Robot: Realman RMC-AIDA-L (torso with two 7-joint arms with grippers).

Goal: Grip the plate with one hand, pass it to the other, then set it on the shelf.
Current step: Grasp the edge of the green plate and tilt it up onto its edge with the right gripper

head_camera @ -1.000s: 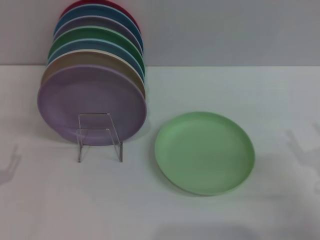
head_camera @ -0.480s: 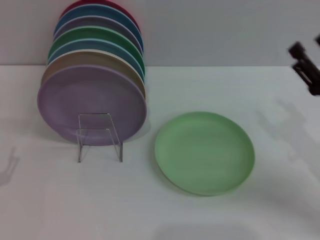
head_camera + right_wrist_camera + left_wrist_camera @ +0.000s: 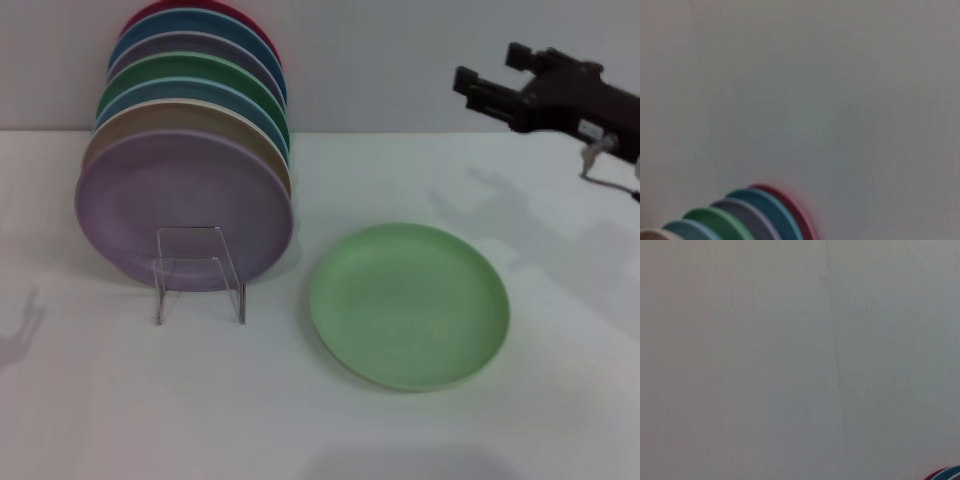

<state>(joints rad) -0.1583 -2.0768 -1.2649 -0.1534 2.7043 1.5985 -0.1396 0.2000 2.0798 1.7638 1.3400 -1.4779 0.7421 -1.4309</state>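
— Right gripper (image 3: 490, 78) first: where is it, and how are its fingers?

— Up in the air at the far right of the head view, well above the table (image 3: 420, 440) and beyond the plate (image 3: 409, 305). Its two black fingers (image 3: 485, 92) point toward the left and stand spread apart, holding nothing.

— And nearest the robot?

— Bare white table, then the plate, light green, lying flat right of centre, touched by nothing.

— What sits beside it?

— To its left the shelf (image 3: 199, 272), a small wire stand. It is just in front of a purple plate (image 3: 183, 208), the first of a row of plates (image 3: 190, 110) standing on edge.

— What is in that row?

— Behind the purple one come tan, pale blue, darker green, greyish purple, blue and red, reaching back to the grey wall (image 3: 400, 60). Whether a rack holds them, I cannot tell.

— Anything between the gripper and the light green plate?

— Only open table with the arm's shadow on it.

— Any writing?

— None readable.

— The left gripper?

— Out of sight; its wrist camera faces the wall.
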